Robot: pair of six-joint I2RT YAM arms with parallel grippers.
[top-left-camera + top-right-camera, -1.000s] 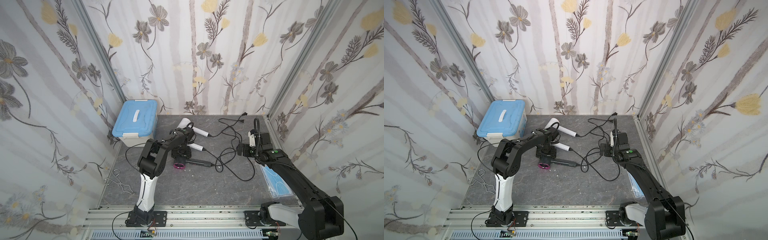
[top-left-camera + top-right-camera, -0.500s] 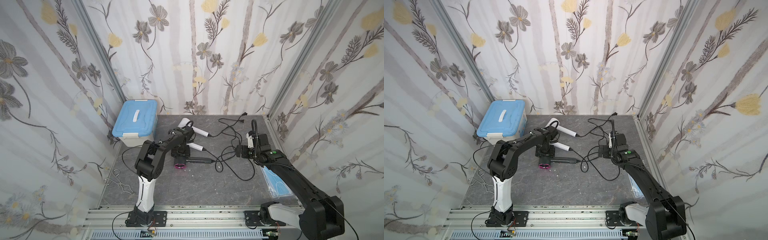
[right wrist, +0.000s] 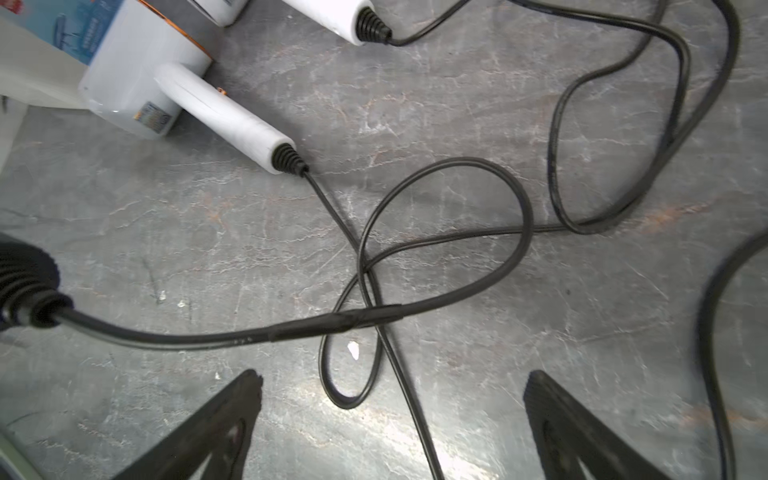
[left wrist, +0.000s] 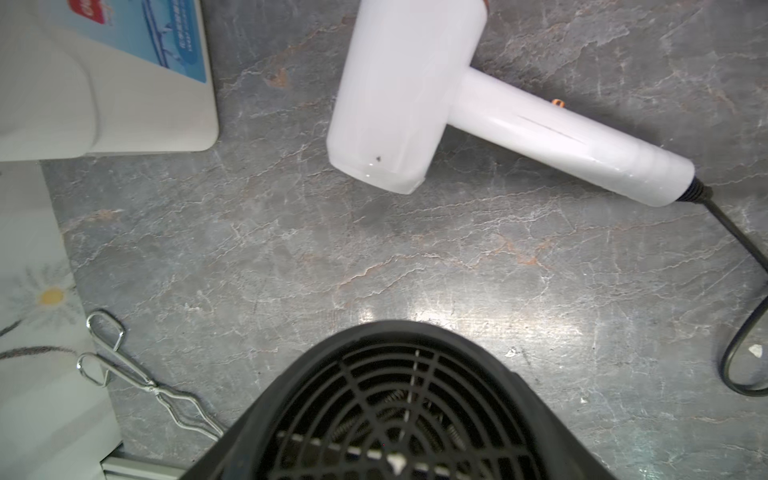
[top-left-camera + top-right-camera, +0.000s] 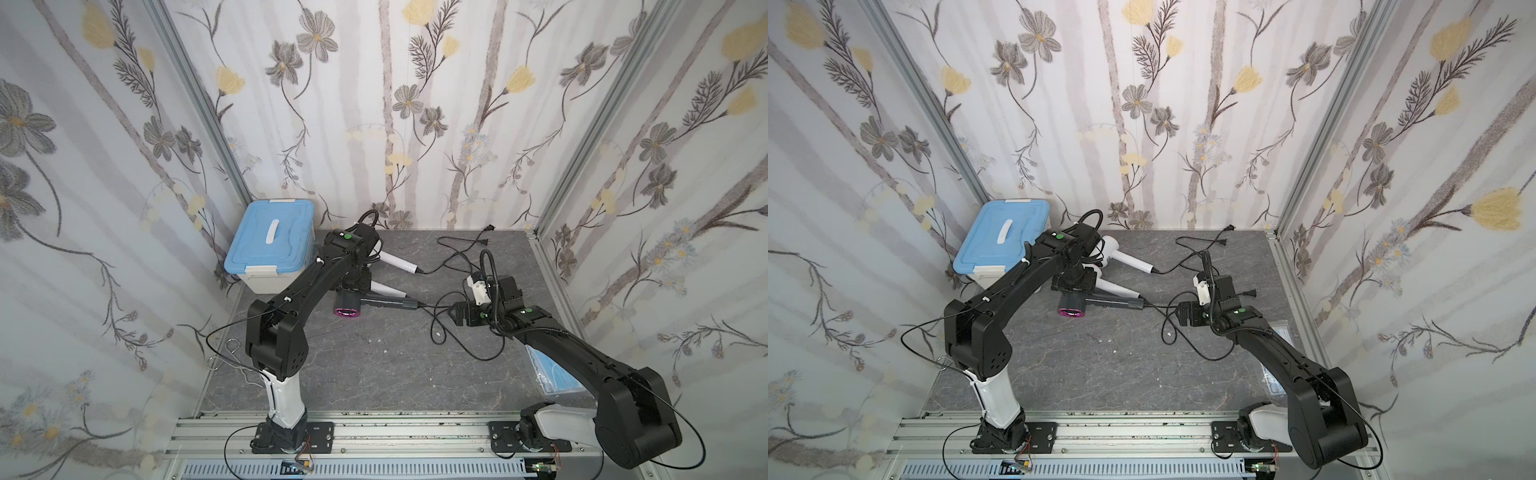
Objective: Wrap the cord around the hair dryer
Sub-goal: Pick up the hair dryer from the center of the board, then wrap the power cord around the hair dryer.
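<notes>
Grey marbled worktop [image 5: 374,374], near to far. Against the left edge, metal tongs [image 4: 153,388]; flat along the right edge, a blue face-mask packet [image 5: 548,378]. Right of centre, right gripper [image 3: 392,376], jaws spread to their widest and holding nothing, poised above a tangle of loose black loops. Left of centre, dark hair dryer [image 5: 347,305], magenta-ringed end toward the near edge, handle pointing right; cord [image 3: 166,338] unwrapped, running from the handle end across the loops beneath the right gripper. Left gripper [image 5: 352,291] set from above on the dryer's barrel, partly closed around it, fingers hidden in every view. Just beyond, nearer white hair dryer [image 5: 388,289] and farther white hair dryer [image 5: 399,264], handles likewise to the right. In the far left corner, blue-lidded box [image 5: 270,241]; by the far edge, a plug [image 5: 490,227].
</notes>
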